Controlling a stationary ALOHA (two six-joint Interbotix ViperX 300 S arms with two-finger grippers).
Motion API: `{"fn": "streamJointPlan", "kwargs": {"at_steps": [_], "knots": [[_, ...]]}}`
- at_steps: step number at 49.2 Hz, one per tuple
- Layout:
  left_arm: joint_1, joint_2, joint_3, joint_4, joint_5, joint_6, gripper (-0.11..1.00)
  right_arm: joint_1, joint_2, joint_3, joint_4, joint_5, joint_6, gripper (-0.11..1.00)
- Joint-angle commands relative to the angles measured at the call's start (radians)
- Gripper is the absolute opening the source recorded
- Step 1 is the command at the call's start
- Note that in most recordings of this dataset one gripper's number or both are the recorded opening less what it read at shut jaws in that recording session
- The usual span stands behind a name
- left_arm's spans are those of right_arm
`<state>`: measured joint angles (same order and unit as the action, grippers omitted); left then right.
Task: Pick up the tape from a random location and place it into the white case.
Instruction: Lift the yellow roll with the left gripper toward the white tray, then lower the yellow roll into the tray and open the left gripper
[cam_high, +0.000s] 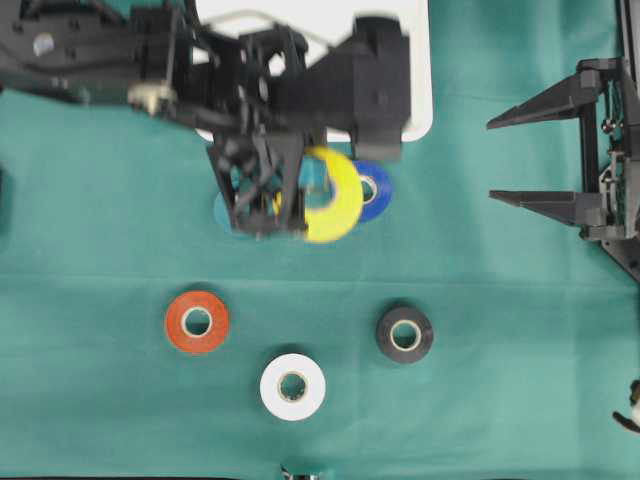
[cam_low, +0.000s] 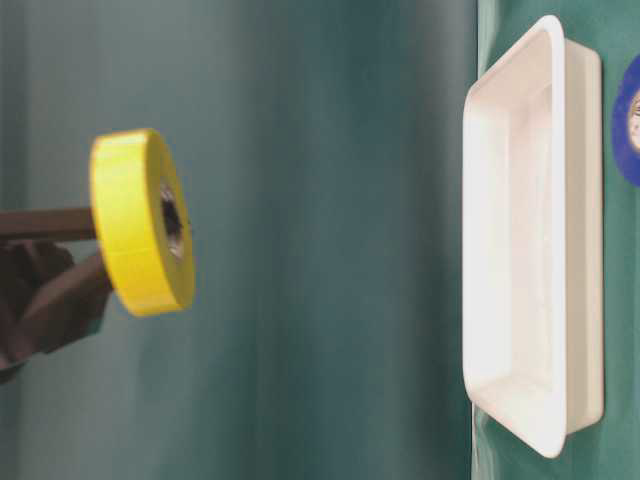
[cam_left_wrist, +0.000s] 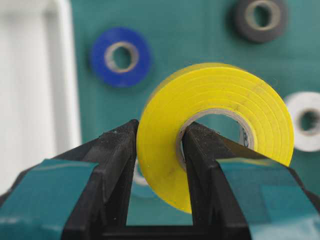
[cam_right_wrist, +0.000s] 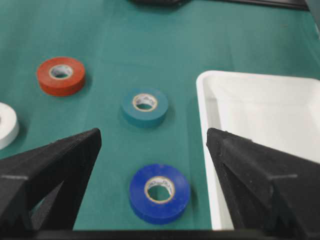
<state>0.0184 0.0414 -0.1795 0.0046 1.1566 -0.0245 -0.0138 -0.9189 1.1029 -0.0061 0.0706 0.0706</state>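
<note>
1. My left gripper (cam_left_wrist: 159, 150) is pinching the yellow tape (cam_left_wrist: 215, 130): one finger is pressing the outer face, the other is sitting inside the core.
2. The roll is held roughly flat, sticking out past my fingertips toward 12 o'clock in the left wrist view.
3. From overhead, the yellow tape (cam_high: 330, 195) is hanging above the green cloth (cam_high: 100, 400), just at 6 o'clock of the white case (cam_high: 418, 90).
4. The blue tape (cam_high: 376, 190) is lying on the cloth at 3 o'clock of the yellow roll.
5. My right gripper (cam_high: 500, 160) is resting spread wide, holding nothing, well apart at 3 o'clock.
6. Orange tape (cam_high: 197, 322), white tape (cam_high: 293, 387) and black tape (cam_high: 405, 334) are lying toward 6 o'clock.
</note>
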Motion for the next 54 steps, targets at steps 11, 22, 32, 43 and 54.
{"fn": "streamJointPlan", "kwargs": {"at_steps": [11,22,32,43,54], "knots": [[0.176,-0.086,0.055,0.005,-0.006,0.035,0.25,-0.002,0.011,-0.028,0.000,-0.002,-0.003,0.92],[0.264,-0.092,0.061,0.005,-0.038,0.092,0.25,-0.002,0.020,-0.028,0.000,-0.005,-0.003,0.92],[0.330,-0.086,0.061,0.005,-0.077,0.160,0.25,0.000,0.028,-0.031,0.000,-0.005,-0.003,0.92],[0.362,-0.084,0.078,0.005,-0.077,0.173,0.25,-0.002,0.029,-0.034,-0.002,-0.005,-0.003,0.92],[0.362,-0.061,0.075,0.003,-0.101,0.173,0.25,0.000,0.029,-0.040,-0.015,-0.005,-0.005,0.92]]}}
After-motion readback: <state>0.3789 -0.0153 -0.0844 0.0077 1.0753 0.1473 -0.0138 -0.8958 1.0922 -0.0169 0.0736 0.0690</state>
